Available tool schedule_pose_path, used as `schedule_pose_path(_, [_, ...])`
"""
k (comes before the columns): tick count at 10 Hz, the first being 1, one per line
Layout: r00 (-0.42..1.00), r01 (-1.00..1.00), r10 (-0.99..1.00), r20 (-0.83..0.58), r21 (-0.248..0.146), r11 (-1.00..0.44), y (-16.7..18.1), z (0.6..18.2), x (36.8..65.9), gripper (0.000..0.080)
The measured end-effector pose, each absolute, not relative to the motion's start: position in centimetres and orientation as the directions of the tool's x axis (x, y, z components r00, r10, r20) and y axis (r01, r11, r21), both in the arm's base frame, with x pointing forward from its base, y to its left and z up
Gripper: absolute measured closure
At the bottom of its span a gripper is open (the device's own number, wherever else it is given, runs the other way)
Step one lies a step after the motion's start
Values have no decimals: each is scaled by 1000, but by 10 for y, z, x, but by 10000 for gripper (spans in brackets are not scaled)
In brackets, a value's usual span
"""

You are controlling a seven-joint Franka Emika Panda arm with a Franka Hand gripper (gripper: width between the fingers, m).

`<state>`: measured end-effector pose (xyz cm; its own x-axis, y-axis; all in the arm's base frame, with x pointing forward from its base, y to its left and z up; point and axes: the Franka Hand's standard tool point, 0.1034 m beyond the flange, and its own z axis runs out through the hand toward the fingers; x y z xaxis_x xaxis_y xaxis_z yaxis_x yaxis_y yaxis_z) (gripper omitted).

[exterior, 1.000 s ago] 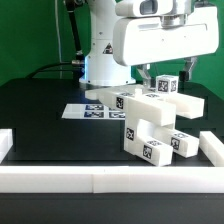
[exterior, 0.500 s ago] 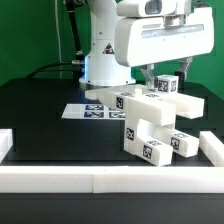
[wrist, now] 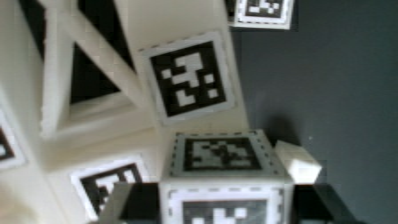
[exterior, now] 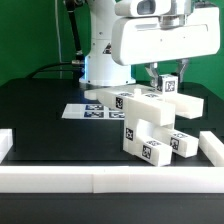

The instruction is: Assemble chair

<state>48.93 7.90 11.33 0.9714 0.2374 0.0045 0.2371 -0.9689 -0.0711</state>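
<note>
The partly built white chair [exterior: 150,125] stands at the exterior view's middle right, a stack of chunky tagged blocks. My gripper [exterior: 166,72] hangs straight down over its top, shut on a small tagged block [exterior: 168,86] that sits against the upper blocks. In the wrist view that block [wrist: 221,152] fills the gap between my gripper's [wrist: 222,205] dark fingers [wrist: 306,200], which press on both its sides. Beyond it lie a tagged chair panel [wrist: 187,80] and a slotted white piece [wrist: 71,85]. Whether the block is seated in the chair or only touching it is hidden.
The marker board [exterior: 84,111] lies flat to the exterior view's left of the chair. White border rails run along the front [exterior: 100,180], the left [exterior: 5,143] and the right [exterior: 212,148]. The robot base [exterior: 100,60] stands behind.
The fingers have closed from wide open onto the small tagged block on top of the chair. The arm and the chair have hardly moved.
</note>
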Motion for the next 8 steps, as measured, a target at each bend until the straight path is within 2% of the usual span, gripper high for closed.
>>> schedule_pose_path(4, [990,-138,-136,-23,-71,-988,79,113,489,512])
schedule_pose_path(8, [860,-510,-509,-40,-66,-857,79,113,491,512])
